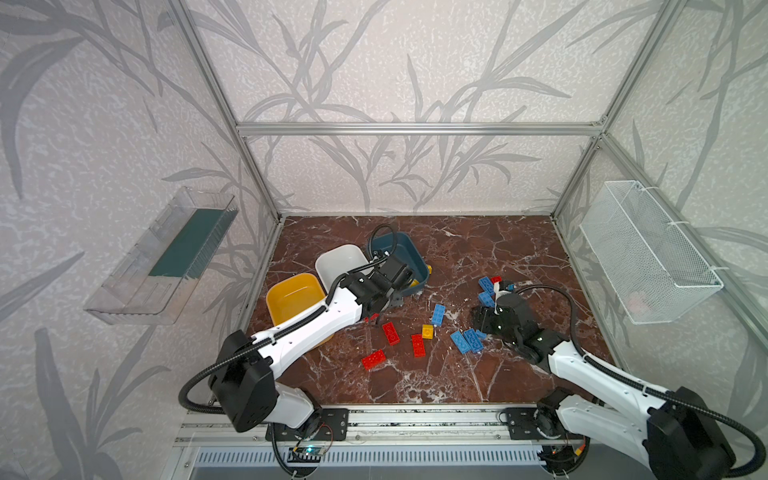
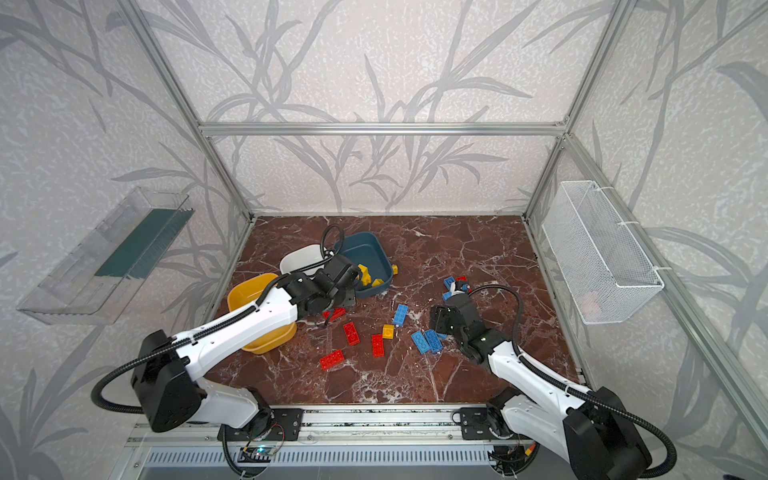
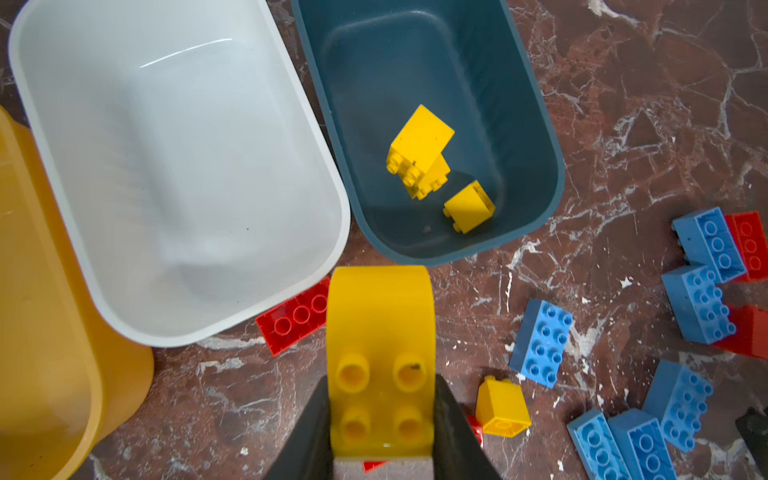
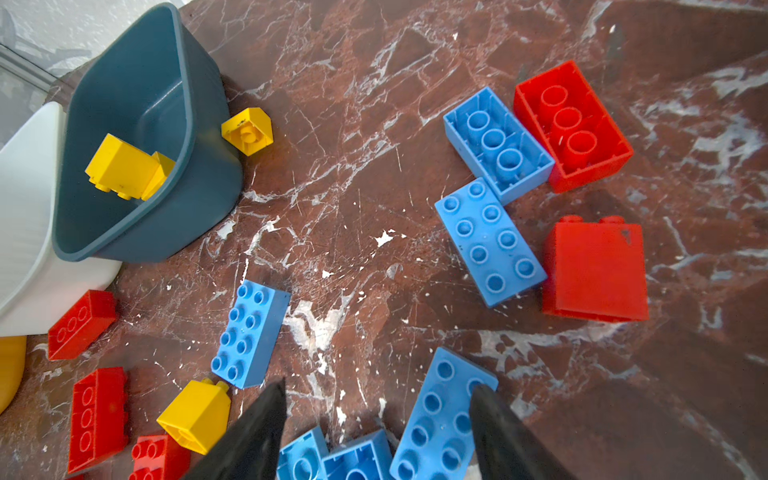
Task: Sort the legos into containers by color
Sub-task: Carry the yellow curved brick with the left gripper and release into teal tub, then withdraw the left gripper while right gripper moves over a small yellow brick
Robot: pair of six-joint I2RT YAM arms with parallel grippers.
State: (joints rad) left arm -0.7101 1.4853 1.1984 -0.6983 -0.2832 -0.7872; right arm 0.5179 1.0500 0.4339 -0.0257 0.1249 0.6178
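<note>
- desk (image 1: 478, 249): red-brown marble top, white veins
- back left, side by side: yellow tub (image 1: 291, 295), white tub (image 1: 336, 262), teal tub (image 1: 399, 249)
- small yellow brick (image 4: 247, 131) just beside the teal tub's wall
- red brick (image 3: 297, 316) at the white tub's base
- middle: three red bricks (image 1: 390, 333), one yellow brick (image 1: 427, 331), one blue brick (image 1: 438, 314)
- right of that: blue cluster (image 1: 467, 340)
- further back: two blue bricks (image 4: 494, 145) and red pair (image 4: 571, 124), bunched

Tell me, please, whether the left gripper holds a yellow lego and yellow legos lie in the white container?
Not the white container: the left wrist view shows those yellow legos in the dark teal container. The left gripper does hold a yellow lego.
</note>
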